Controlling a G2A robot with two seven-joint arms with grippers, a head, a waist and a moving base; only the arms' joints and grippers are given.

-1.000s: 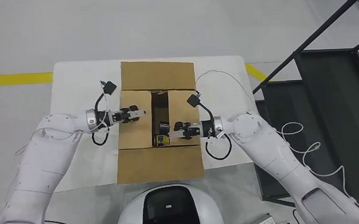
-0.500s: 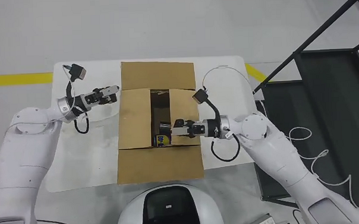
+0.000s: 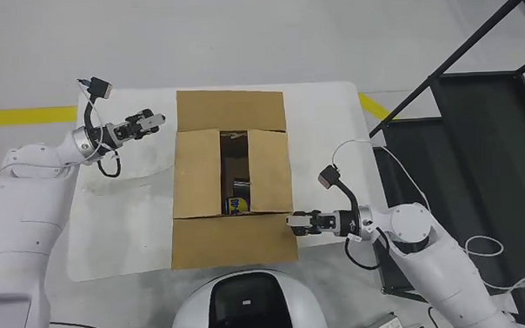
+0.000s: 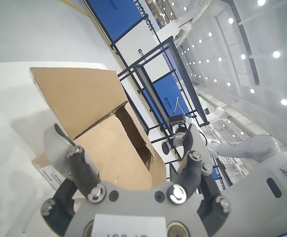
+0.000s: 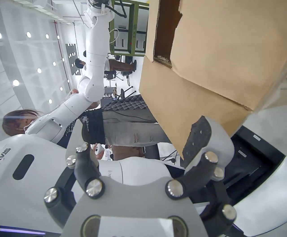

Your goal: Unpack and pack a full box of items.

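A brown cardboard box (image 3: 198,175) stands in the middle of the white table. Its two side flaps lie folded inward with a narrow gap between them. Through the gap I see dark items (image 3: 236,165) and a blue and yellow pack (image 3: 238,202). The far flap (image 3: 230,108) and the near flap (image 3: 233,242) lie spread outward. My left gripper (image 3: 148,122) hovers open just off the box's far left corner, with the box (image 4: 101,125) ahead of it (image 4: 121,134). My right gripper (image 3: 295,222) is open and empty at the near right corner, beside the box wall (image 5: 213,67).
Bare table (image 3: 331,135) lies to the right of the box and more (image 3: 125,212) to its left. A black metal rack (image 3: 471,148) stands off the table's right edge. Loose white cables (image 3: 330,109) trail from the arms.
Both grippers have drawn back from the side flaps. The left one went out toward the far left corner, the right one toward the near right corner. The flaps stay folded in.
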